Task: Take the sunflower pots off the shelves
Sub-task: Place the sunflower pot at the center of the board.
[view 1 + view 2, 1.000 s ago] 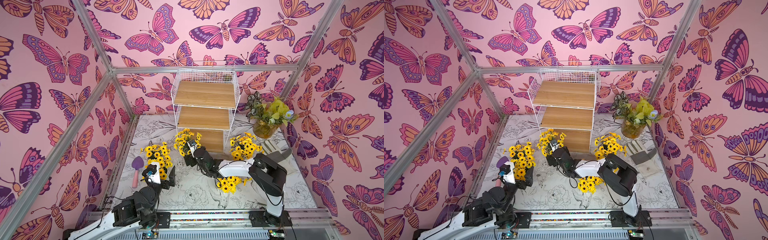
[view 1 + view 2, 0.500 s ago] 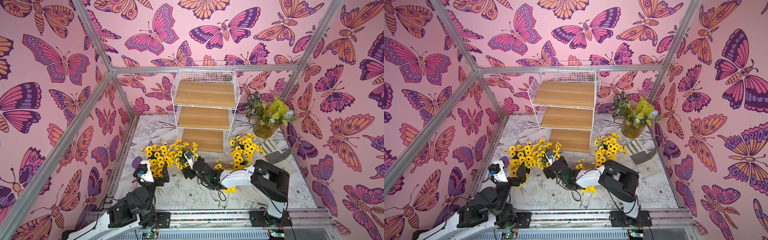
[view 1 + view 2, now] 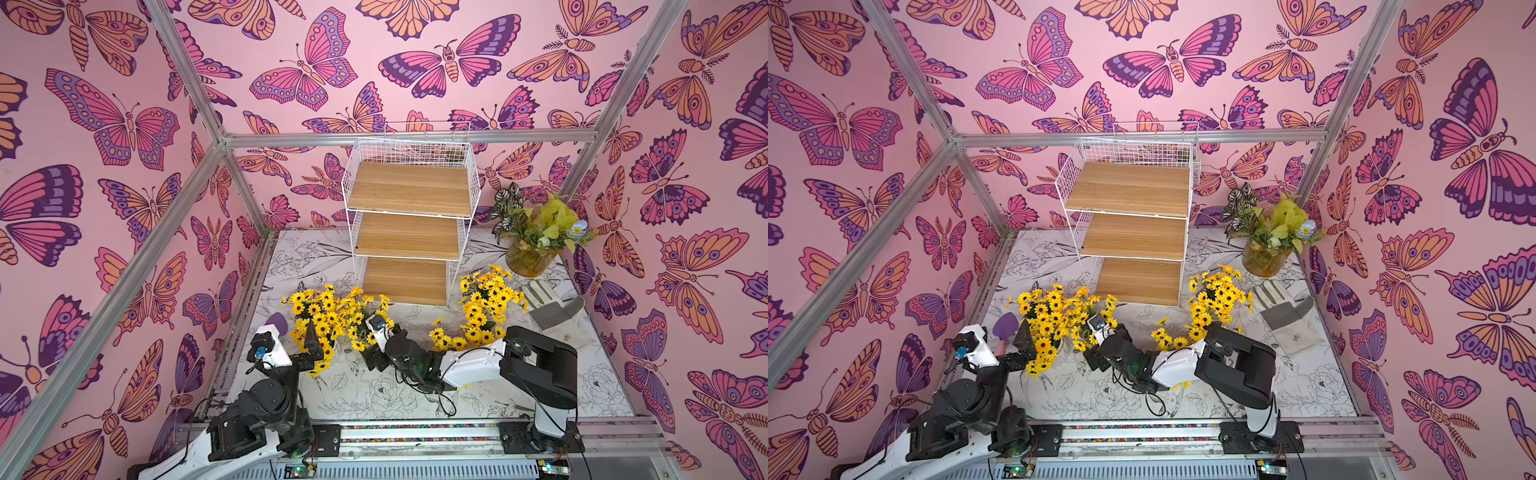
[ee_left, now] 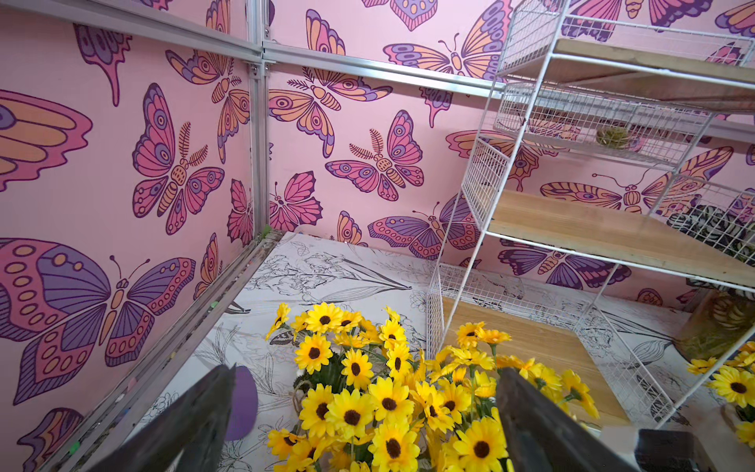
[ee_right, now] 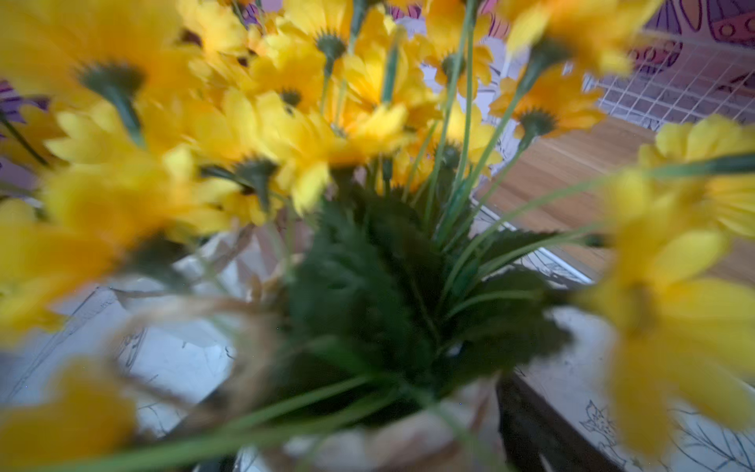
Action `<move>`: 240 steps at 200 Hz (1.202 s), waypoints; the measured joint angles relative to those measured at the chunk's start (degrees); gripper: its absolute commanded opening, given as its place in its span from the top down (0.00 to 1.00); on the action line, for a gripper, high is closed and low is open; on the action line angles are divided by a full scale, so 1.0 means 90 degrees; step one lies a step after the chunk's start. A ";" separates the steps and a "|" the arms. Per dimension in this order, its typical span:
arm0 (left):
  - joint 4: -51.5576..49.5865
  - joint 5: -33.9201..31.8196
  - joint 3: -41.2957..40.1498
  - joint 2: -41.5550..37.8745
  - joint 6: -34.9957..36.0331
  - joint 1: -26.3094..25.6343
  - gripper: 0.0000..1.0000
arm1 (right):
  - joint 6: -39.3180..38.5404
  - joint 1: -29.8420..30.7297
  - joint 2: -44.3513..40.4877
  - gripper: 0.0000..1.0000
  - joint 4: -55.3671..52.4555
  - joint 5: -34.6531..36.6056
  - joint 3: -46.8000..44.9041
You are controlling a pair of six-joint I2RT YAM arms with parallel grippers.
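All three boards of the shelves (image 3: 409,237) are showing bare wood, and the sunflower pots (image 3: 324,316) are standing on the table (image 3: 345,395) in front, one bunch crowding left of the rack, another bunch (image 3: 486,299) sitting to its right. The right gripper (image 3: 374,358) is stretching low across to the left bunch, and in the right wrist view one pot (image 5: 367,310) is sitting dead ahead between the dark fingers (image 5: 527,433), its stems rising upright; blur is hiding whether the jaws are squeezing it or loose. The left gripper (image 4: 365,370) is hanging with its fingers spread wide around blooms, clamping nothing. I'm judging the right arm the nearer one, and its next move is calling for a straight pull back along its own reach, sparing those stems
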 measured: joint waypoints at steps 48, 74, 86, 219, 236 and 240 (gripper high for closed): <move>-0.0041 -0.0124 0.0041 0.0000 0.0019 0.0000 0.00 | 0.0068 0.0308 0.0007 0.54 0.0444 0.0095 -0.0002; -0.0044 -0.0177 0.0044 0.0000 0.0019 0.0000 0.00 | 0.0090 0.0386 0.0019 0.54 0.0495 0.0138 -0.0024; -0.0044 -0.0185 0.0044 0.0000 0.0019 0.0000 0.00 | 0.0136 0.0391 0.0019 0.52 0.0493 0.0165 -0.0024; 0.0097 -0.0430 0.0044 0.0000 0.0192 0.0000 0.00 | 0.0372 0.0690 -0.0233 0.01 -0.0546 0.0517 0.0080; 0.0238 -0.0583 0.0044 0.0000 0.0313 0.0019 0.00 | 0.0359 0.0814 -0.0488 0.01 -0.0848 0.0590 0.0078; 0.0270 -0.0605 0.0044 0.0000 0.0335 0.0032 0.00 | 0.0352 0.0843 -0.0542 0.01 -0.0899 0.0602 0.0078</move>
